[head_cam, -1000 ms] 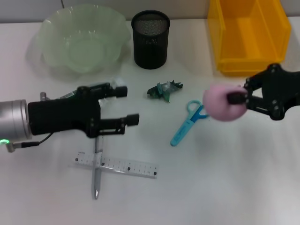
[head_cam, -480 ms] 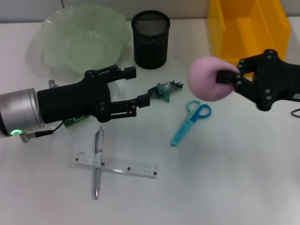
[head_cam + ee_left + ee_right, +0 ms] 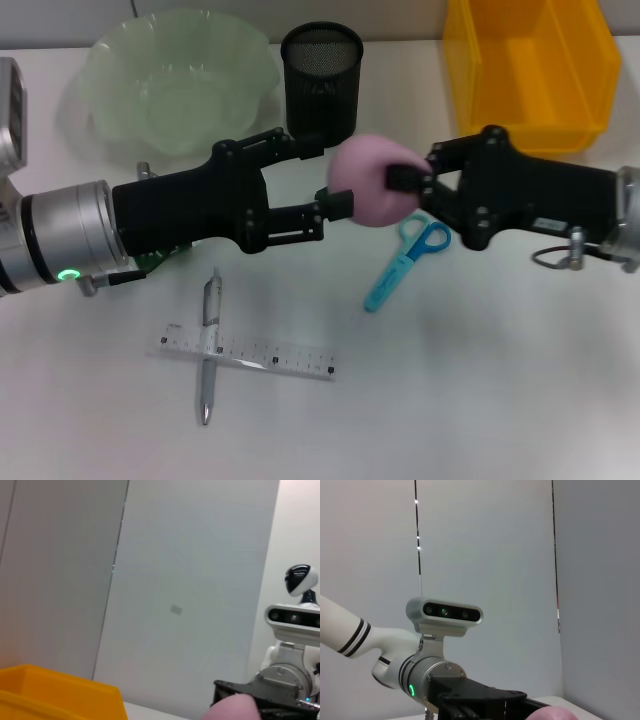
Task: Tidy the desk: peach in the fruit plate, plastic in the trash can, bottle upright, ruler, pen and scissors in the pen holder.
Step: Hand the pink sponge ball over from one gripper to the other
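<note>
Both arms have closed toward the middle since a second ago: my right claw (image 3: pixel 408 190) grips the peach (image 3: pixel 371 193) above the surface (image 3: pixel 480 380), and my left claw (image 3: pixel 325 180) sits spread open right against it, so I read a handover. Nothing is tidied yet: bowl (image 3: pixel 120 60) and cup (image 3: pixel 321 84) empty, scissors (image 3: pixel 405 257), pen (image 3: pixel 209 345), ruler (image 3: pixel 245 352) lying loose.

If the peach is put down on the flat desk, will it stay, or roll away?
The peach, held in the right end effector above the desk, looks round with no flat side, so it would probably roll. Its matte skin suggests it is not slippery. The fruit plate has raised walls, which should contain it.
</note>
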`<state>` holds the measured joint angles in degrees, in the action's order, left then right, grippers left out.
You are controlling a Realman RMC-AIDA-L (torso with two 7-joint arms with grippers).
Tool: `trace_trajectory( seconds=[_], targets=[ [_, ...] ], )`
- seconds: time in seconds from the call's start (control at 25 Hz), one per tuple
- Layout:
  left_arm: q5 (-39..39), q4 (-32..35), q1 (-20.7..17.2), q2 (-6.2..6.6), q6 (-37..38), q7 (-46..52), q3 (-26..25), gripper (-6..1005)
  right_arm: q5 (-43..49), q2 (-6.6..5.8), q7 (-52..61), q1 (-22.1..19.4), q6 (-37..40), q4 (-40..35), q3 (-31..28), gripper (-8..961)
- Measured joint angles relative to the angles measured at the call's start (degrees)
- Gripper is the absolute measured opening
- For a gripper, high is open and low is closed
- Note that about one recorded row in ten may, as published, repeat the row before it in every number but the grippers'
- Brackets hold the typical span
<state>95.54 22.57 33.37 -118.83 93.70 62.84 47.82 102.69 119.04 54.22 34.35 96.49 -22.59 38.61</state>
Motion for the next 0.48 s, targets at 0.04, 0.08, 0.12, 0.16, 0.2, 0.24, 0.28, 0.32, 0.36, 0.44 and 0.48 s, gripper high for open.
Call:
trace_trajectory(
  seconds=[0.04,0.08,0.12,0.16,0.2,0.24,0.28,0.32,0.36,0.44,0.48],
  targets=[
    [0.16,-0.25,0.16,0.0,-0.01,-0.93,0.23,766,-0.02,0.03,-0.44,0.34,-0.47,0.94,0.05,44],
    [0.2,-0.31,0.17,0.0,-0.02,-1.29,0.35,766,-0.04,0.09,-0.9,0.94,-1.03,2.4,0.12,46],
    [0.24,-0.32,0.17,0.0,-0.08,-1.96,0.65,765,-0.04,0.09,-0.9,0.94,-1.03,2.4,0.12,47],
    [0.24,-0.32,0.16,0.0,-0.17,-2.19,0.83,764,-0.05,0.13,-0.95,1.2,-1.16,2.91,0.12,49],
    [0.27,-0.33,0.14,0.01,-0.47,-2.43,1.02,764,-0.06,0.16,-0.97,1.37,-1.18,3.23,0.16,51],
    [0.29,-0.33,0.14,0.01,-0.82,-2.55,1.17,763,-0.07,0.17,-1.0,1.48,-1.19,3.47,0.18,53],
    [0.3,-0.33,0.11,0.03,-1.32,-2.58,1.35,763,-0.08,0.21,-1.05,1.64,-1.24,3.84,0.22,54],
    [0.16,-0.33,-0.13,0.11,-2.71,-2.59,1.42,762,-0.09,0.22,-1.05,1.67,-1.26,3.96,0.24,56],
    [0.16,-0.33,-0.13,0.11,-2.71,-2.59,1.42,762,-0.1,0.22,-1.06,1.68,-1.28,3.99,0.24,58],
    [0.08,-0.33,-0.21,0.13,-2.97,-2.59,1.34,760,-0.1,0.22,-1.06,1.69,-1.28,4.0,0.24,62],
    [0.05,-0.25,-0.26,0.22,-3.15,-2.39,1.3,760,-0.12,0.22,-1.07,1.66,-1.3,4.03,0.24,63]
  ],
)
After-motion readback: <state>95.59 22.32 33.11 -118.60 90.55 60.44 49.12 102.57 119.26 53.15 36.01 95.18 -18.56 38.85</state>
